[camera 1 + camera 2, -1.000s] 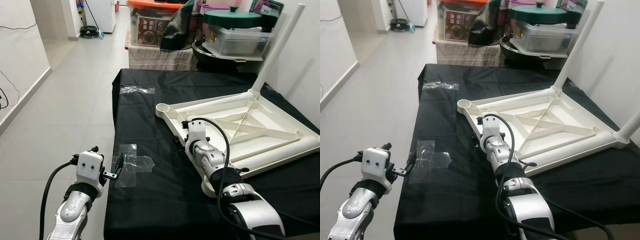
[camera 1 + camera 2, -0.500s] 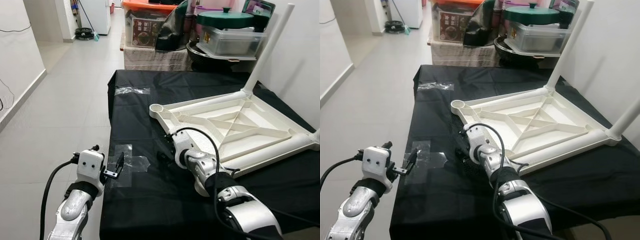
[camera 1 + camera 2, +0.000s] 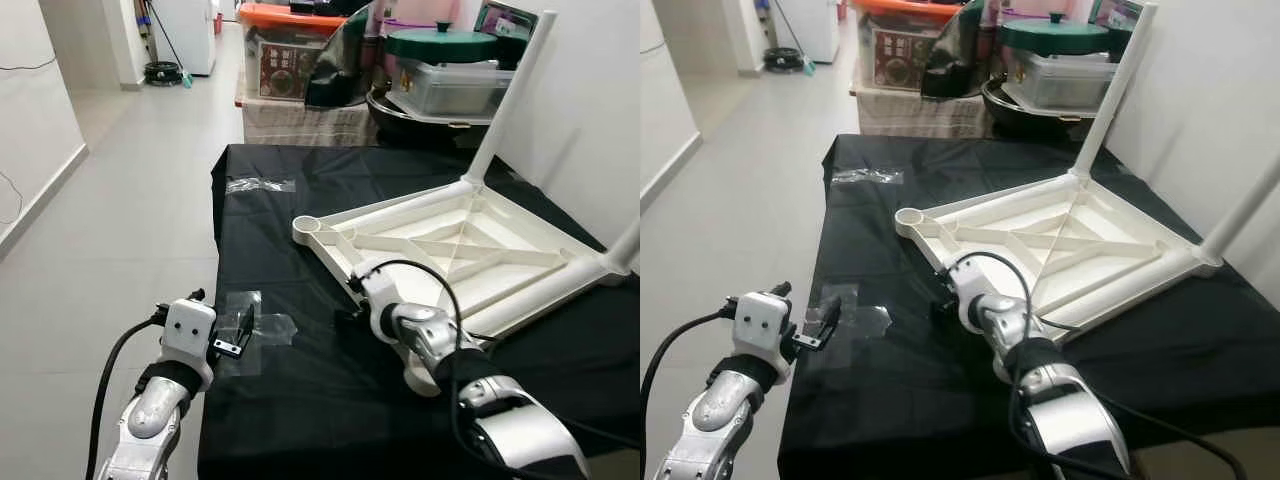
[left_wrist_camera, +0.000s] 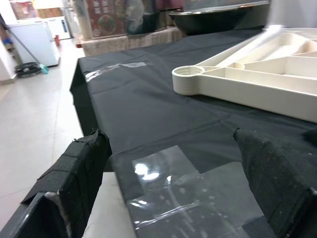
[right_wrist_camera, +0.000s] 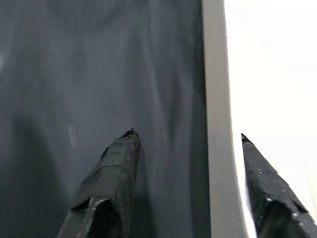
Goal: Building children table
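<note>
Slippage was the likely risk: the right tool point(image 5: 185, 144), open astride the rim of the upturned tabletop point(image 3: 470, 245), could shove it; the left tool point(image 4: 168, 163) was held open over tape point(image 4: 173, 183).

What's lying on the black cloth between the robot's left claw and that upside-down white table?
A patch of clear tape on the black cloth lies between the left end effector and the white table, clearest in the left wrist view.
</note>
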